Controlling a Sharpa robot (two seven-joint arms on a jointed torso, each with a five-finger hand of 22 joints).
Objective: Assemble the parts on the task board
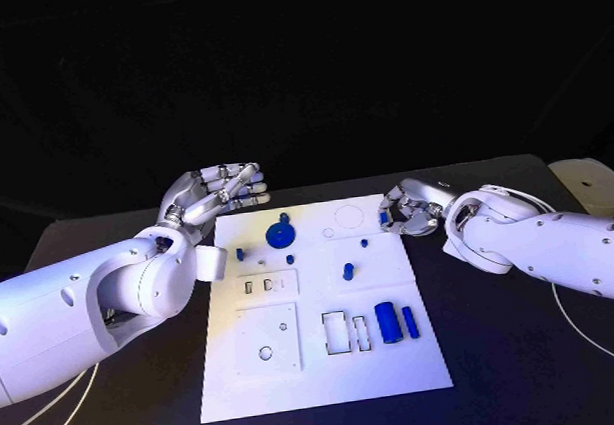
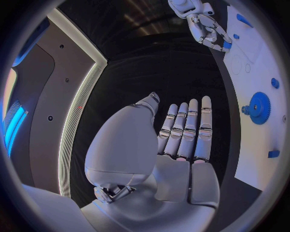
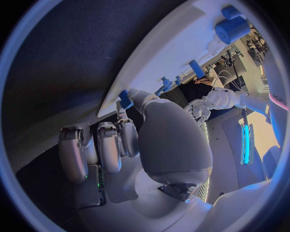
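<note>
right hand (image 1: 411, 210) pinches blue part (image 3: 125, 99) at task board (image 1: 402, 295) edge.

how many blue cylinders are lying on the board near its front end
2: a thick cylinder and a thinner cylinder side by side on the task board, right of the rectangular slots. Others may be hidden.

- The task board (image 1: 321, 372) looks like a smooth, matt white plate.
- The blue gear (image 1: 280, 237), at about 11 o'clock on the board, and the blue cylinder (image 1: 386, 323), at about 4 o'clock, look like smooth plastic.
- Both arms have glossy white shells.
- The left hand (image 1: 219, 192) and right hand (image 1: 411, 208) look like silvery metal, faintly shiny.
- The table (image 1: 524, 374) is matt black.
</note>
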